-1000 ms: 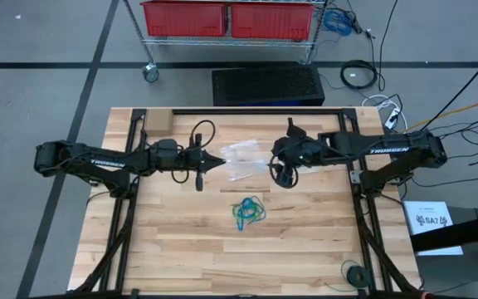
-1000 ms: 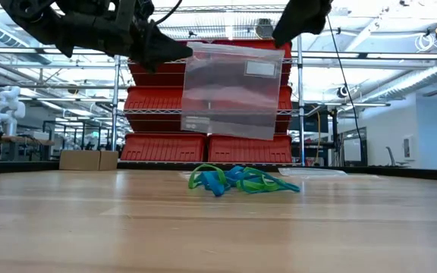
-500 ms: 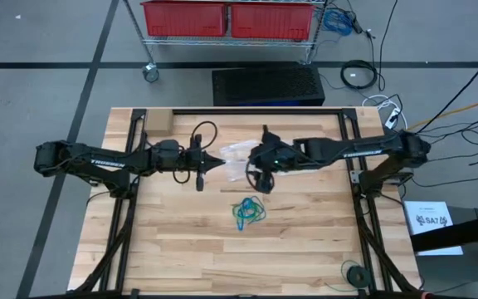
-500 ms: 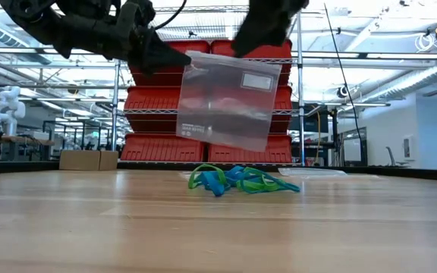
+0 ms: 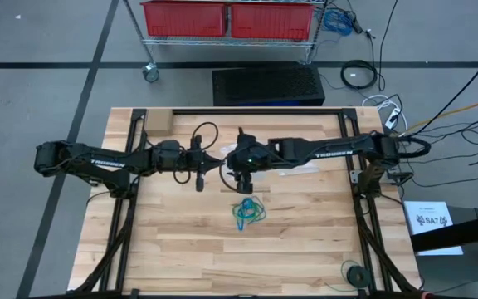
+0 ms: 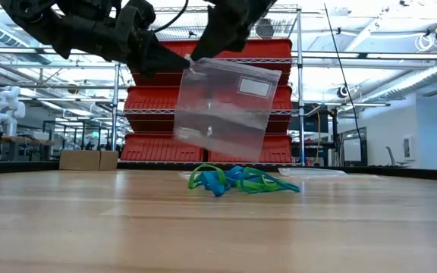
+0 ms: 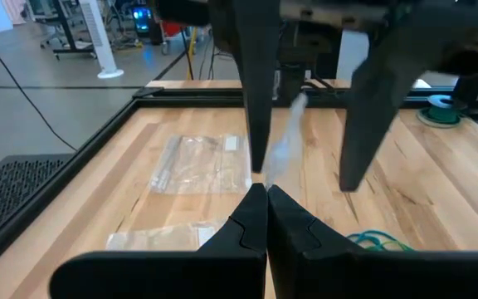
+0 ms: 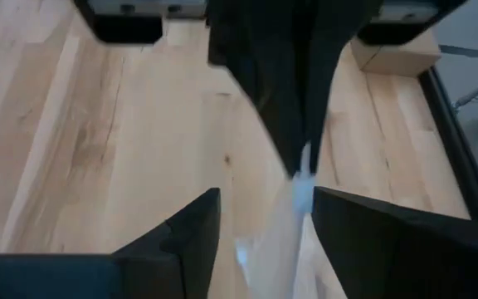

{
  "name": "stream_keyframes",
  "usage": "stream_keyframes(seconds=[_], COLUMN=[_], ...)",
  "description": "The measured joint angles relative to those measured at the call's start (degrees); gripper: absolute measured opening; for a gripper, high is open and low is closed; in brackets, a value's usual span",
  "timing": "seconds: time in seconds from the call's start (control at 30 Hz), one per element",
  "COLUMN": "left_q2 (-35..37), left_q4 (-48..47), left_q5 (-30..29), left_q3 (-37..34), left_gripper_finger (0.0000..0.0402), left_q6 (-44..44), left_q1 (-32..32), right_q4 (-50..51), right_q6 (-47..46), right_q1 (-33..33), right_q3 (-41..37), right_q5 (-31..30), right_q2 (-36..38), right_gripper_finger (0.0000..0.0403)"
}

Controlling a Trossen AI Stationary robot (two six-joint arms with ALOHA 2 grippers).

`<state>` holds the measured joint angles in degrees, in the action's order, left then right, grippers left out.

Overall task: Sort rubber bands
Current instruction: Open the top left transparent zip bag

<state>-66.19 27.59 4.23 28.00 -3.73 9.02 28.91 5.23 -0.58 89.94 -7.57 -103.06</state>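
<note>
Low view: tangled green, teal, blue rubber bands (image 6: 241, 180); left pincer (image 6: 174, 64) pinches a clear bag (image 6: 226, 110), right pincer (image 6: 203, 47) gapes.

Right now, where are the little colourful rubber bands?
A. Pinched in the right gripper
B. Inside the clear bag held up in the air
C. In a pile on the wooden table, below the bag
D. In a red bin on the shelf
C. The rubber bands lie tangled in a heap on the table, while the clear bag hangs above them, pinched at its top corner by the left gripper.
</note>
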Motion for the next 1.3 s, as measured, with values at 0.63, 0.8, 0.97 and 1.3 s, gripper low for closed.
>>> stream_keyframes(seconds=[0.63,0.8,0.97,1.3], left_q2=[0.00,0.00,0.00,-0.04], left_q4=[0.01,0.07,0.00,0.02], left_q5=[0.00,0.00,0.00,-0.28], left_q3=[0.00,0.01,0.01,0.01], left_gripper_finger=[0.0000,0.0000,0.0000,0.0000], left_q6=[0.14,0.14,0.25,0.29], left_q1=[-0.04,-0.04,-0.04,-0.04], right_q4=[2.68,2.62,2.73,6.48], right_q6=[0.38,0.40,1.48,-0.02], right_q1=[-1.01,-0.99,-0.98,-0.98], right_q3=[1.45,1.45,1.45,1.45], right_q5=[-2.74,-2.82,-3.04,-3.09], right_q2=[-0.14,-0.14,-0.14,-0.14], right_gripper_finger=[0.0071,0.0053,0.0009,0.0003])
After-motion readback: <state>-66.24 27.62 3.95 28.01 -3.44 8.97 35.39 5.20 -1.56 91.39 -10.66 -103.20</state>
